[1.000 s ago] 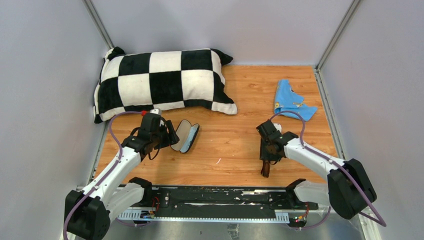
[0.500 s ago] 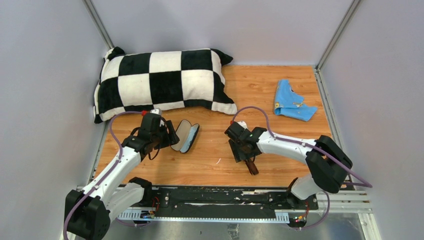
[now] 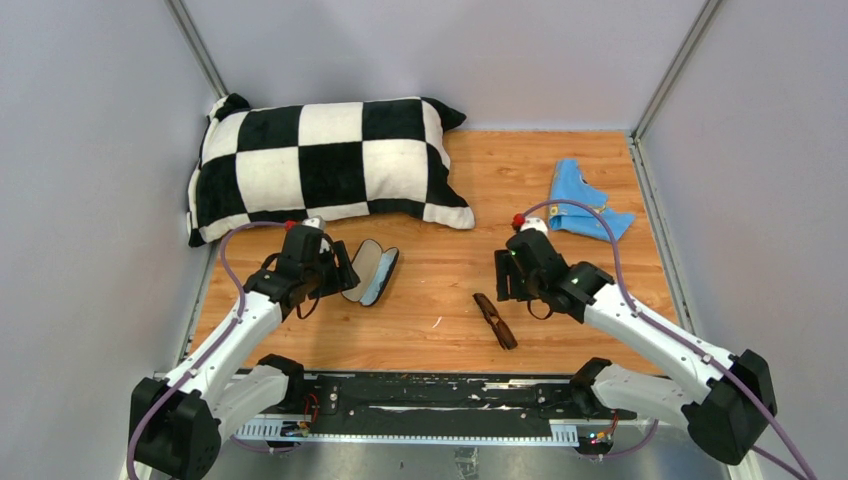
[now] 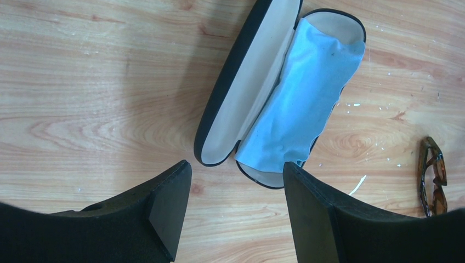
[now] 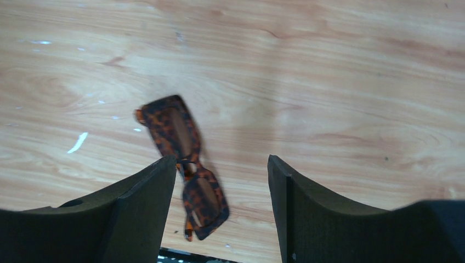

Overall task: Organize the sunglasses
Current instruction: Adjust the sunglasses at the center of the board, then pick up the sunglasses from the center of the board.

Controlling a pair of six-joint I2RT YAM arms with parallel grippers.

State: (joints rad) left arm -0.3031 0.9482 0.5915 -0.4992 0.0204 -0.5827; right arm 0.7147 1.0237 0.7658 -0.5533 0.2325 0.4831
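The sunglasses (image 3: 495,320), tortoiseshell brown and folded, lie flat on the wooden table near the front middle. They also show in the right wrist view (image 5: 183,159) and at the edge of the left wrist view (image 4: 433,178). My right gripper (image 3: 503,288) is open and empty just above and behind them (image 5: 219,164). The black case (image 3: 370,272) lies open at the left, cream-lined (image 4: 241,104), with a blue cloth (image 4: 307,104) in one half. My left gripper (image 3: 340,272) is open and empty beside the case's near end (image 4: 236,166).
A black-and-white checked pillow (image 3: 320,165) lies at the back left. A second blue cloth (image 3: 585,205) lies crumpled at the back right. Grey walls enclose the table on three sides. A black rail (image 3: 430,395) runs along the front edge.
My right gripper carried the sunglasses leftward, let them go on the table and drew back to the right and rear, now open. The left arm has not moved.
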